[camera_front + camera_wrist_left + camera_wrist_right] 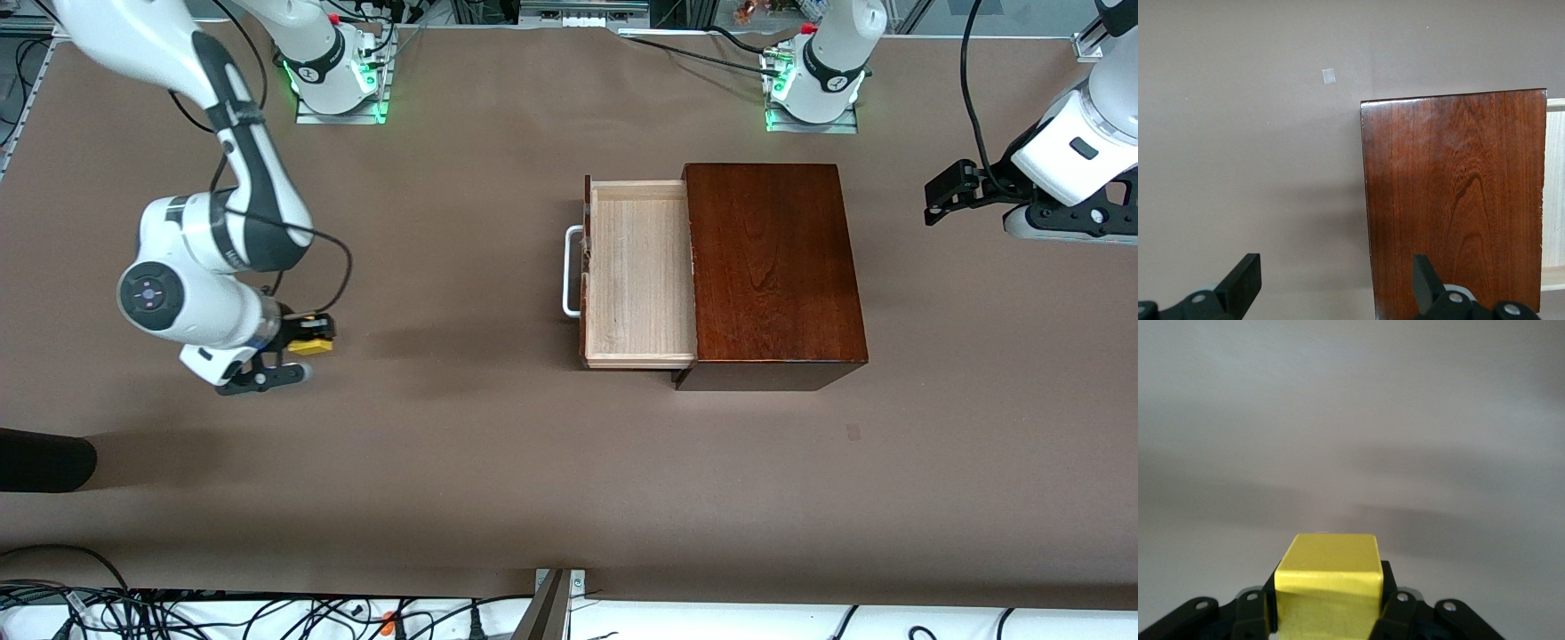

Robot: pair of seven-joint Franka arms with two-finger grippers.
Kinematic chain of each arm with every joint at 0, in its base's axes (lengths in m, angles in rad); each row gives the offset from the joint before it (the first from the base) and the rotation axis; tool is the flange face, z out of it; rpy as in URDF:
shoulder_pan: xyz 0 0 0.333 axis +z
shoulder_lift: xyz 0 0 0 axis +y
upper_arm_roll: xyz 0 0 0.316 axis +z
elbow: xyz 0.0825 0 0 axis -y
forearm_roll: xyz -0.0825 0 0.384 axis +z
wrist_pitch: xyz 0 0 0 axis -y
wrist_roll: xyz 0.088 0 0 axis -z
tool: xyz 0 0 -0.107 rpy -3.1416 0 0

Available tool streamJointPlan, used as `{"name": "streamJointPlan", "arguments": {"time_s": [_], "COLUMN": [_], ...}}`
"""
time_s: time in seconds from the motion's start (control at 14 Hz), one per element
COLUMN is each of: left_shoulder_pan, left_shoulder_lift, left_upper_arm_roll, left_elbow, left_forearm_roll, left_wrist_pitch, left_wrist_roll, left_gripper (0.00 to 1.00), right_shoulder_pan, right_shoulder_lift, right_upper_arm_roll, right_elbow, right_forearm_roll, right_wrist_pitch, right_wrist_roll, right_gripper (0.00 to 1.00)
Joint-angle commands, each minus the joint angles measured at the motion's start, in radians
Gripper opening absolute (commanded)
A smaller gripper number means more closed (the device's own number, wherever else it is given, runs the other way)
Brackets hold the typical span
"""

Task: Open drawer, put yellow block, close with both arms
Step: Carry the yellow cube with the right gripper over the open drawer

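The block (311,345) is bright yellow, plain on every face that shows. The box (772,267) is glossy reddish-brown with darker wood grain running along its top. The drawer (638,271) is pale light wood with faint grain, and its handle (570,271) is white. The table (462,480) is flat brown. The 2 arms are white with dark grey joints, black grippers and green-lit bases.
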Motion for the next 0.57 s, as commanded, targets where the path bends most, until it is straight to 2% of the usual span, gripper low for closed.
{"name": "streamJointPlan", "arguments": {"time_s": [0.0,0.36,0.5], "left_shoulder_pan": [0.011,0.006,0.006], "left_shoulder_lift": [-0.012,-0.006,-0.006], "left_upper_arm_roll": [-0.009,-0.011,-0.009], "left_elbow": [-0.001,0.02,0.02], "left_forearm_roll": [0.013,0.013,0.013], "left_wrist_pitch": [-0.008,-0.014,-0.016], "left_wrist_roll": [0.008,0.008,0.01], "left_gripper": [1.0,1.0,1.0], "right_shoulder_pan": [0.084,0.197,0.269], "right_shoulder_lift": [0.026,0.026,0.026], "right_upper_arm_roll": [-0.007,-0.007,-0.007], "right_elbow": [0.081,0.147,0.173], "right_forearm_roll": [0.084,0.28,0.293], "right_wrist_pitch": [-0.054,-0.067,-0.063], "right_wrist_roll": [0.197,0.632,0.815], "right_gripper": [0.12,0.12,0.12]}}
